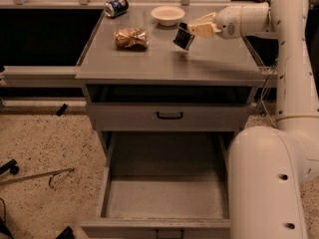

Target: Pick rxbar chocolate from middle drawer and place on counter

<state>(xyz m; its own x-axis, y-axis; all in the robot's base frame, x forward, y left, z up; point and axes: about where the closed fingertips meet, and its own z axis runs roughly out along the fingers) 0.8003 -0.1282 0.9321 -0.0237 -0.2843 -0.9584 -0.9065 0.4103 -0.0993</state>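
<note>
- While the arm [294,59] reaches in from the right edge of the camera view, the gripper [192,31] hangs over the back right part of the counter [199,66], pointing left.
- Its pale fingers [202,29] are clamped on the rxbar chocolate [183,38], gripping it by its upper end.
- The bar sits in the air at a tilt, its dark face turned toward the camera and its lower end close over the grey top. I cannot tell whether that end touches the surface.
- A white bowl [168,15] stands just behind and to the left of the bar, near the back edge of the counter.
- A crinkled golden-brown packet [130,38] lies flat on the counter, well to the left of the bar.
- A blue can [115,7] lies on its side at the back left corner, behind the packet.
- Under the counter's lip, a flat grey drawer front [168,117] with a black handle is pushed in.
- Below it, the middle drawer [105,183] is pulled far out toward the camera, so its grey floor and side walls show, and its small black handle [168,233] is at the bottom edge.
- The robot's rounded white upper arm fills the lower right and covers the drawer's right side.
- Speckled floor [45,143] shows on the left.
</note>
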